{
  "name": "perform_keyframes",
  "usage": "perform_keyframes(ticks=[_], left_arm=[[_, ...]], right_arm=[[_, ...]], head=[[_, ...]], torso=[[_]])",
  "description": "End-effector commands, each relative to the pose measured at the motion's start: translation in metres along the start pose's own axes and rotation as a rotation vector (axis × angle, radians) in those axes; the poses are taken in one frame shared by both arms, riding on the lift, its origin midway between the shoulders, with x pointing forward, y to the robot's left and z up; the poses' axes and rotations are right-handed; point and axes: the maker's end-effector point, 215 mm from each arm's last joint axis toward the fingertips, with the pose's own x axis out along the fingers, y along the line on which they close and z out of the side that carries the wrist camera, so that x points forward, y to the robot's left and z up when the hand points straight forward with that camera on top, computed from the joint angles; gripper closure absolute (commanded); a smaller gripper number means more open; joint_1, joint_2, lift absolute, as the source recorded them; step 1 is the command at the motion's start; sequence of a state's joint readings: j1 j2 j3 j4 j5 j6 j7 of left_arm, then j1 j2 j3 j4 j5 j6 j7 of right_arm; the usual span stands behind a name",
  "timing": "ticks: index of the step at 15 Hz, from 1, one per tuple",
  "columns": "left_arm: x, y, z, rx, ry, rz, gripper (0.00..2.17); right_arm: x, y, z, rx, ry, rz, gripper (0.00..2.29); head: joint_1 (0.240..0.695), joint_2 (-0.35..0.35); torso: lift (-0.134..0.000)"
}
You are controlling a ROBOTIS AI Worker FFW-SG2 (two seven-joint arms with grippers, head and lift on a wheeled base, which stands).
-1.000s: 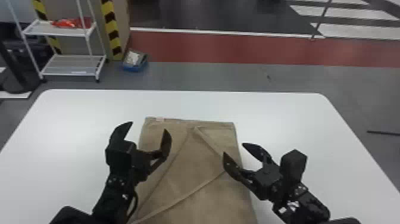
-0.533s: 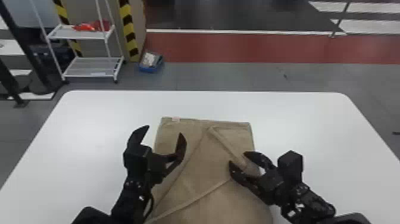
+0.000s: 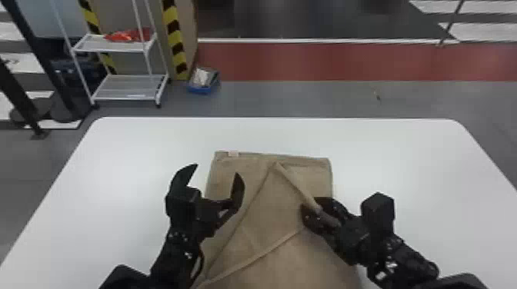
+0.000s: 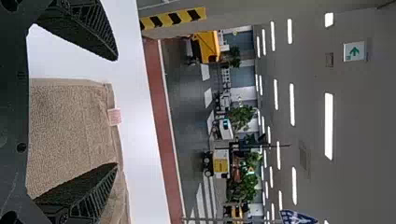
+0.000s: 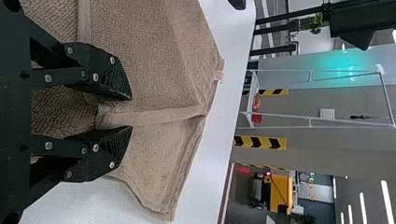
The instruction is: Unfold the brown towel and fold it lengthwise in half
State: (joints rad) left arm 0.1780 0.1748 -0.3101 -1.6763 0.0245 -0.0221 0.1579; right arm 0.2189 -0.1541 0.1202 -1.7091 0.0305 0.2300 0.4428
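**Towel edge between my right fingers, left gripper spread wide**

My right gripper [image 3: 309, 202] is partly open around a fold of the brown towel [image 3: 277, 203], near the towel's right side. In my right wrist view, the cloth [image 5: 112, 117] bunches between the two fingertips, and a raised hem runs from there to the far edge.

My left gripper [image 3: 217, 169] is open, its fingers well apart with no cloth between them. In the head view one finger is to the left of the towel and the other is over its left part.

The towel lies on the white table [image 3: 423, 173], in front of me and between my arms. It is still in layers: the top one narrows to a point near the far edge, and its hems slant away from that point, one down to the left, the other to my right fingers. A small pale tag [image 3: 233, 153] sits on the far edge, near the left corner.

Beyond the table, on the left, stands a white rack [image 3: 127, 48] with something red [image 3: 129, 35] on its upper shelf. A blue box [image 3: 204, 86] is on the floor just beside it.
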Motion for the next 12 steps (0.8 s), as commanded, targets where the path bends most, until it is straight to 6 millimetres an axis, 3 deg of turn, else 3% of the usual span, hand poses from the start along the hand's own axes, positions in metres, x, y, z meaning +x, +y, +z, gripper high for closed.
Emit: perform_keyframes(ticks=[1,5,10,12], left_arm=[[0.000,0.000,-0.001,0.000,0.001,0.000,0.07],[0.000,0.000,-0.002,-0.001,0.006,0.000,0.07],[0.002,0.003,-0.007,0.001,0.012,0.004,0.07],[0.003,0.004,-0.007,0.000,0.013,0.004,0.07]], right_arm=[[0.000,0.001,0.002,0.001,-0.004,-0.004,0.56],[0.001,0.002,0.002,-0.007,0.001,-0.003,0.57],[0.002,0.004,0.007,-0.013,-0.010,0.002,1.03],[0.000,0.005,0.013,-0.019,-0.020,0.005,1.11]], head=[[0.695,0.008],[0.695,0.010],[0.695,0.013],[0.695,0.016]], torso=[[-0.119],[-0.119],[-0.119],[-0.119]])
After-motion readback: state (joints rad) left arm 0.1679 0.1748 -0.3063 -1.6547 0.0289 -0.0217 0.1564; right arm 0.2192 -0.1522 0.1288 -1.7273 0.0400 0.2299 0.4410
